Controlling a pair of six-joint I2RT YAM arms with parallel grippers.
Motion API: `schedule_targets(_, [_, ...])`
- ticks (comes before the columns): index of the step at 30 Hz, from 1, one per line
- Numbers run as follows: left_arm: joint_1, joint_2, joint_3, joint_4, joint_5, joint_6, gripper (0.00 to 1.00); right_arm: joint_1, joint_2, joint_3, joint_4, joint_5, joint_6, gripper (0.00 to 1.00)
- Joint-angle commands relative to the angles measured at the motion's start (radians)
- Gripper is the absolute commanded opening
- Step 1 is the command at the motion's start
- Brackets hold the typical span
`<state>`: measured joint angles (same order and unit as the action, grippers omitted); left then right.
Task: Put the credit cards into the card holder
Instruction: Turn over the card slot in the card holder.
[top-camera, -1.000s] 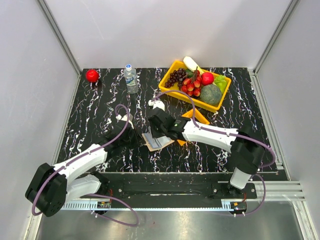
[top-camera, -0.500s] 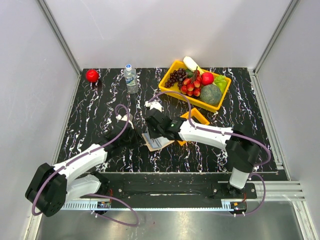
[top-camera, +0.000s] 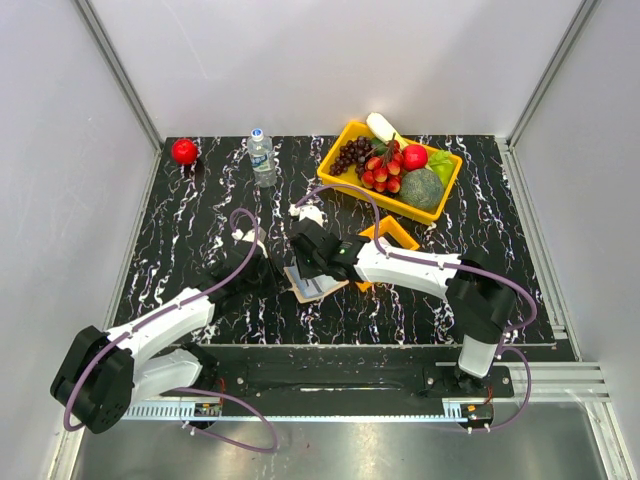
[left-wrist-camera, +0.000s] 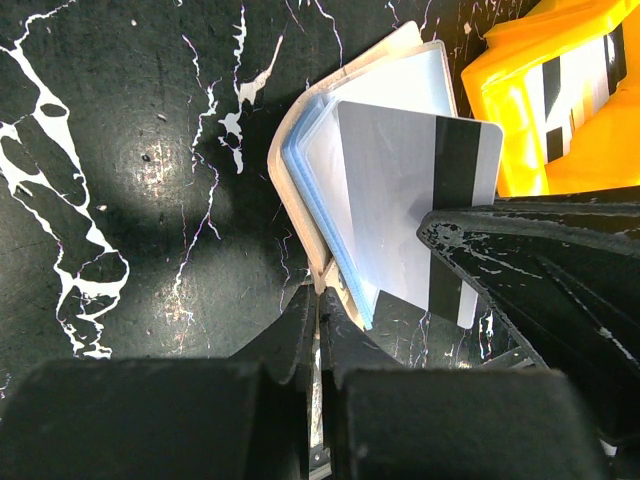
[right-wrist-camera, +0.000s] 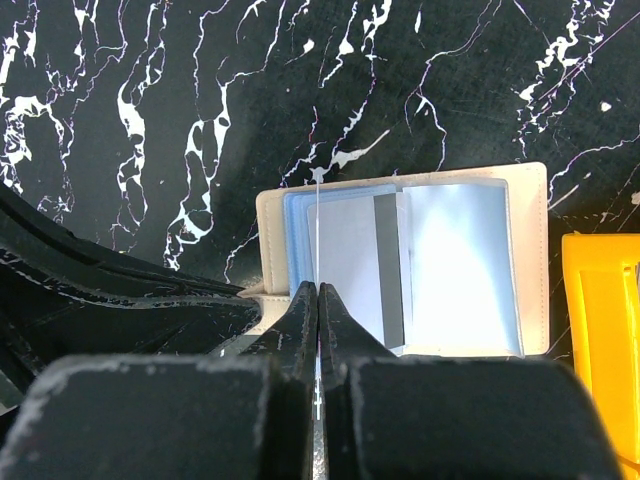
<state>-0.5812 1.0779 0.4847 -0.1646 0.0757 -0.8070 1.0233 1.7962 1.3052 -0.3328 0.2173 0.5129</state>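
Right pincer is clamped on a card, left pincer on the holder rim, mid-frame. I judge the card light, stiff, slippery: grip its long edge.

The top camera overlooked the whole table from above. Both wrist cameras looked down closely on the card holder, shared by all views.

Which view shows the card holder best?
The right wrist view: the open card holder lies nearly whole, seen from above. The left wrist view shows it slanted, partly behind a credit card and the right gripper. The top view shows only a small piece.
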Motion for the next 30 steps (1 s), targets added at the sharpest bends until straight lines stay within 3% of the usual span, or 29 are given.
schedule_targets(1, [-0.003,-0.006,0.025,0.039,0.01,0.015,0.0,0.012,-0.035,0.029,0.043,0.019,-0.008,0.0])
schedule_targets(30, [-0.002,-0.01,0.022,0.042,0.01,0.011,0.0,0.017,-0.051,0.028,0.051,0.01,0.002,0.0])
